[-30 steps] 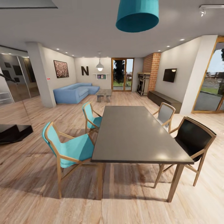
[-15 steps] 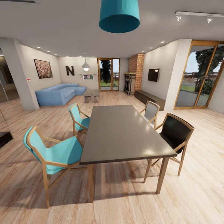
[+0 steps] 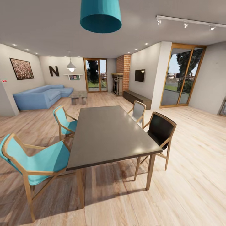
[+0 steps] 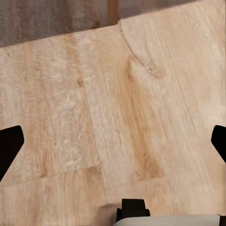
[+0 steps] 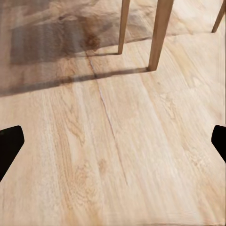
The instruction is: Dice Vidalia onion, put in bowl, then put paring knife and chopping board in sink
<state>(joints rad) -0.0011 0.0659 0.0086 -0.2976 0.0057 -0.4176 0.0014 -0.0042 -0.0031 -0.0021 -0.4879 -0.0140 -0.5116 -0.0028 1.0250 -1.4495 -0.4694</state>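
Note:
I am in a dining and living room; the Vidalia onion, sink, chopping board, paring knife, bowl and countertop are out of view. In the left wrist view my left gripper [image 4: 113, 146] is open, its dark fingertips [image 4: 8, 148] spread wide over bare wooden floor. In the right wrist view my right gripper [image 5: 113, 143] is also open with nothing between its fingertips [image 5: 9, 146], over wooden floor near wooden furniture legs [image 5: 159, 33].
A long dark dining table [image 3: 106, 135] stands straight ahead. Two turquoise chairs [image 3: 37, 160] stand on its left, a black chair [image 3: 160, 130] and a grey chair [image 3: 138, 111] on its right. A blue sofa [image 3: 40, 95] lies far left. Open wooden floor [image 3: 194, 150] extends to the right toward glass doors [image 3: 180, 77].
The whole head view has shifted left across the frames, so the camera has turned right. More of the glass doors and right-hand floor now shows.

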